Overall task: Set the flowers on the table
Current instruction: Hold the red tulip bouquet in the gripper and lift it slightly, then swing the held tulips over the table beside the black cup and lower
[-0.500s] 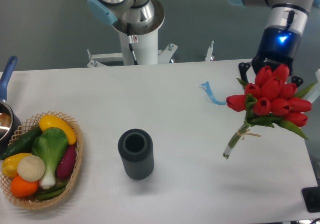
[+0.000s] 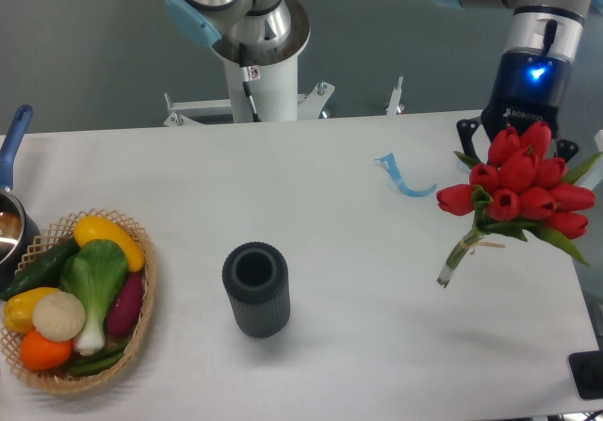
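The flowers (image 2: 518,187), a bunch of red tulips with green leaves and tied green stems, hang tilted above the right end of the white table (image 2: 311,186). Their stem ends point down and left and cast a faint shadow on the tabletop. My gripper (image 2: 514,137) is right behind the blooms, with a blue-lit wrist above it. Its fingertips are hidden by the tulips, and it appears shut on the bunch, holding it off the table.
A dark grey ribbed vase (image 2: 255,287) stands upright at the centre front. A wicker basket (image 2: 143,313) of vegetables sits at the front left, with a pot (image 2: 11,216) beside it. A blue strip (image 2: 400,178) lies near the flowers. A black object (image 2: 589,374) is at the right corner.
The gripper and the flowers have moved a little to the right. Nothing else has moved.
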